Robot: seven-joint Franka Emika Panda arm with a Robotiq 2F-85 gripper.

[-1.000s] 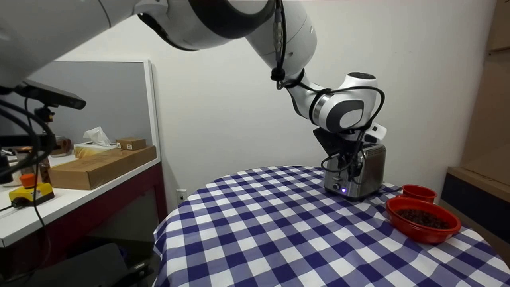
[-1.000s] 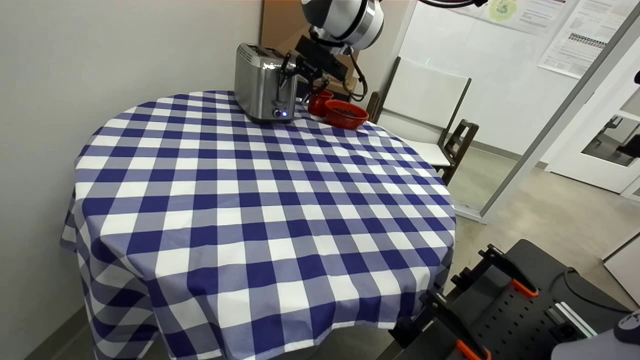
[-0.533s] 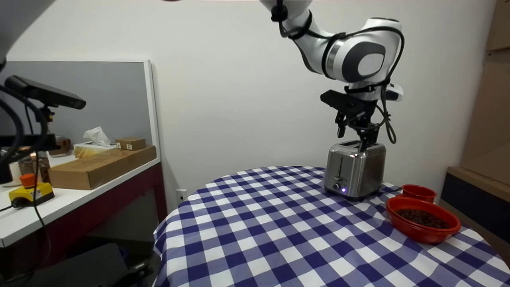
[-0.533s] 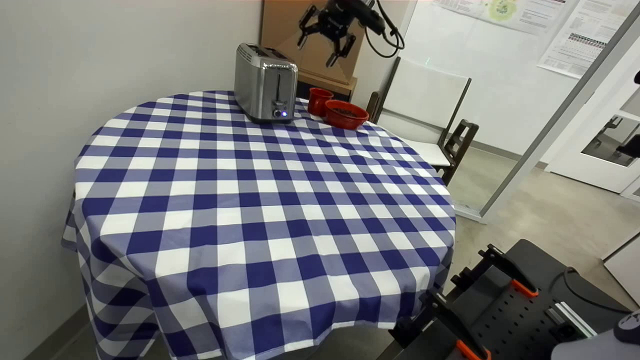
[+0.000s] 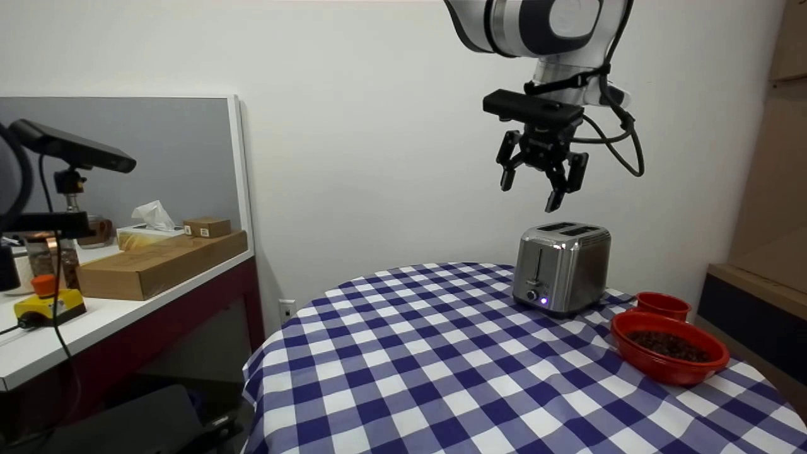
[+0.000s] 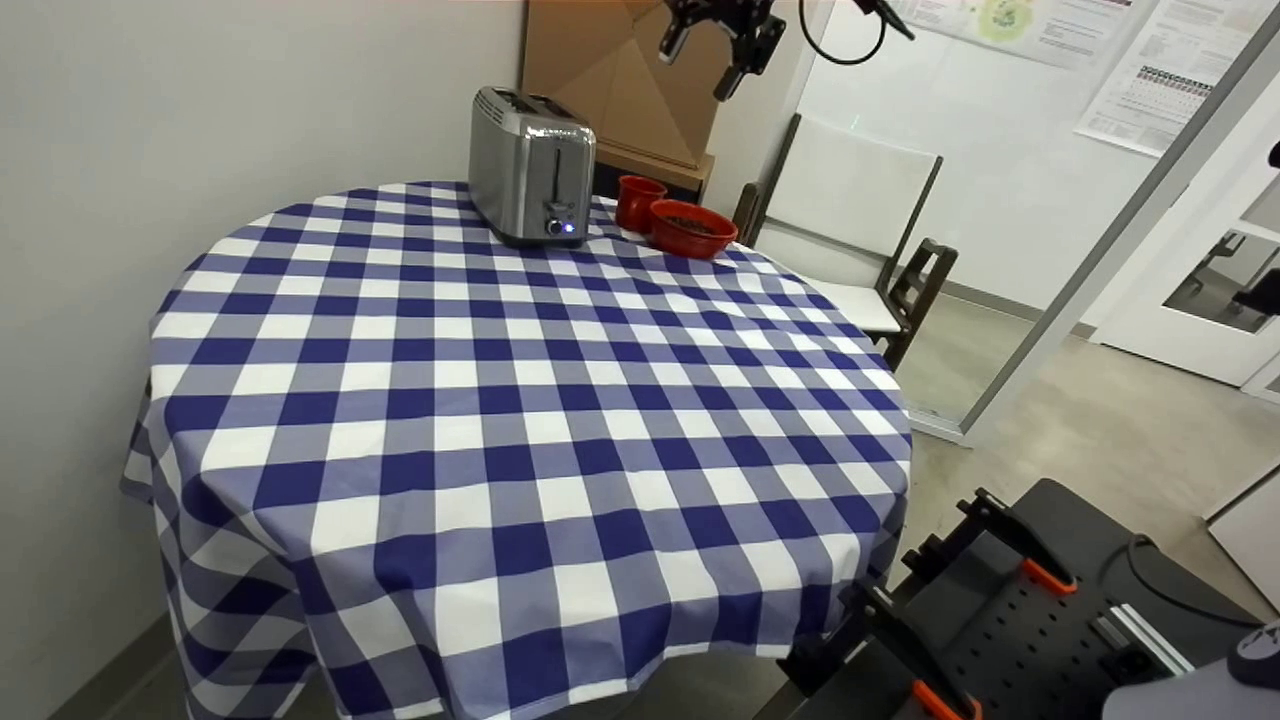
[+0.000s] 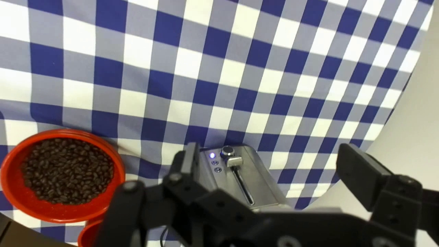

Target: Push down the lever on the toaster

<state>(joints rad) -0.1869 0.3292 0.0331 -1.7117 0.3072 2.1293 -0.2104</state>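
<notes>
Nearest on the right in an exterior view, the red bowl (image 5: 662, 373) is the likeliest casualty: a low sideways swing of the gripper (image 5: 530, 193) could clip it and scatter what it holds. Farther back and to its left, on the checked tablecloth (image 5: 403, 378), the toaster (image 5: 561, 274) stands upright. Its lever (image 7: 235, 161) sits at the lower end of its track (image 7: 244, 187), just beside the knob (image 7: 227, 151), so the push looks done; if the catch has not taken, it could spring up again. The gripper hangs above the toaster, clear of it, its fingers (image 7: 360, 175) spread wide with nothing between them. Dropping straight down, a fingertip could strike the metal top, and the loose cable (image 5: 638, 151) might snag.

As for containers, the bowl holds dark coffee beans (image 7: 68, 171). Just behind is a red mug (image 5: 668, 310); its contents, and whether it touches the bowl, I cannot tell. The toaster's bread slots (image 5: 579, 231) look dark, contents hidden. Far left, a tissue box (image 5: 135, 239) shows one white tissue (image 5: 154, 215).
</notes>
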